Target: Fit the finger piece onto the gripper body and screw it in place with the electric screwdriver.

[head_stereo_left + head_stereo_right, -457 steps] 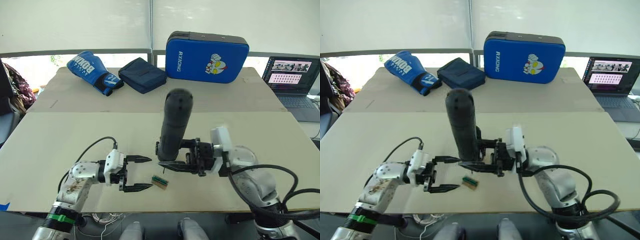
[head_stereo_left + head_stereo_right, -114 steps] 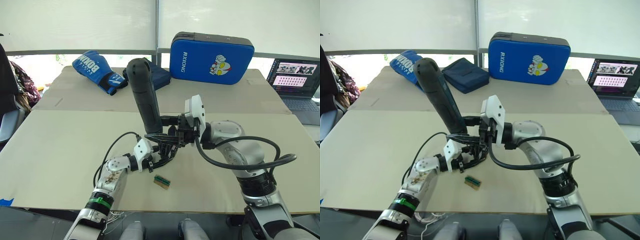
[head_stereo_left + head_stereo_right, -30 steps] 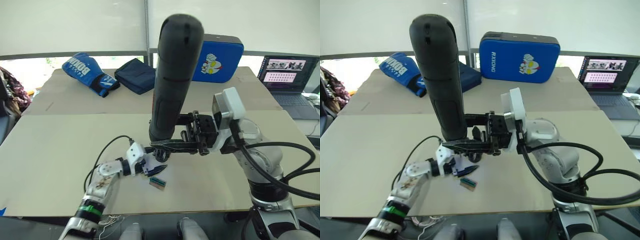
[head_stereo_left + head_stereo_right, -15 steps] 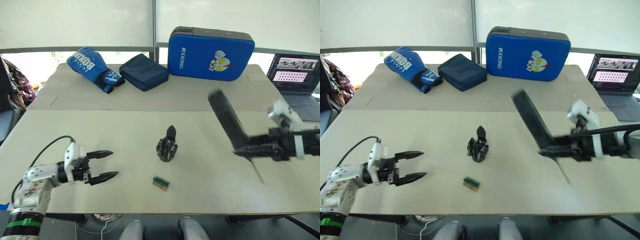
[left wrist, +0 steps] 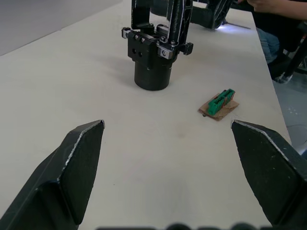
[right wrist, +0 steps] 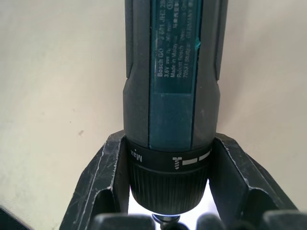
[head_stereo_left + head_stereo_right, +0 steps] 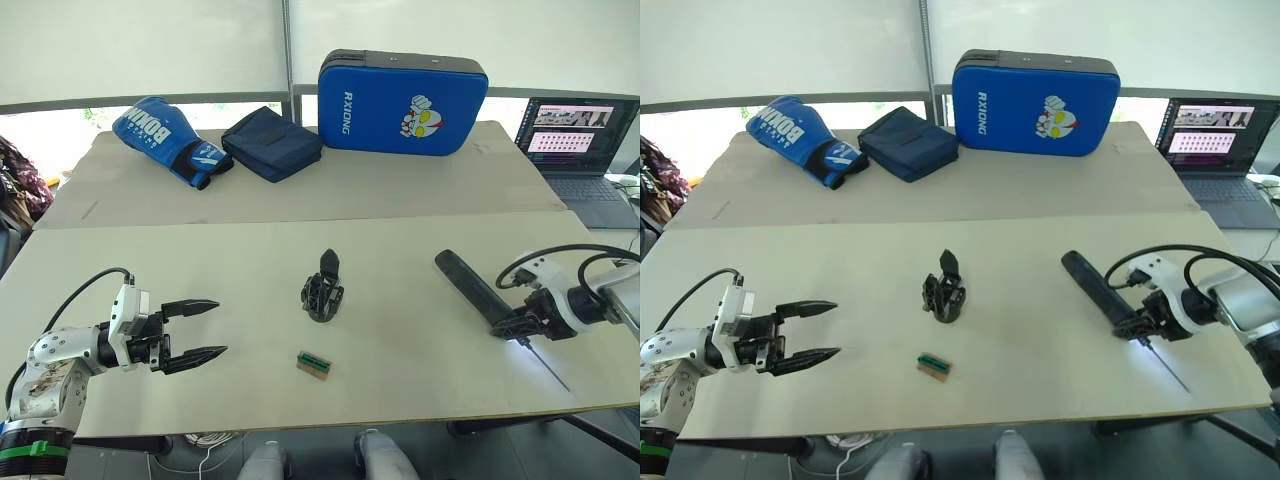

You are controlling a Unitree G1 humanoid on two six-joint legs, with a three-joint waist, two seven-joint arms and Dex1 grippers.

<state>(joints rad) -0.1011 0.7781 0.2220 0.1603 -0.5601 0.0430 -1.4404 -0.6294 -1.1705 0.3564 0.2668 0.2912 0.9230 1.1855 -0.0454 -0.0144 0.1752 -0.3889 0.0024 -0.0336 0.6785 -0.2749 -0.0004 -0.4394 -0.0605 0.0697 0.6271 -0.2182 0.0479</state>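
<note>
A: Left to right, quick. The left tool sat at the worktop's left side, fingers spread wide, nothing between them. It pointed toward the middle, well apart from everything.

B: Centre?

A: The gripper body stood upright mid-worktop on its round base. The finger piece rose from its top, pointed end up, so it looked fitted. Whether the screw was seated couldn't be told. A small green-and-tan block lay nearer the front edge, apart from the body.

B: Right side?

A: The right tool was closed around the electric screwdriver at its collar, one finger on either side. The driver lay low along the worktop, fat end toward the centre and thin bit toward the front right corner. A light glowed at its nose. It lay well apart from the gripper body.

B: Which step, then?

A: Judged as the end of the job: piece on, driver parked at the right. The next move probably called for parting the right fingers and lifting clear without rolling the driver. If the screw needed checking, the left tool would have to reach in and steady the base.

B: Background?

A: Boxing glove, navy pouch, blue pad on the far worktop, and a laptop at the far right.
</note>
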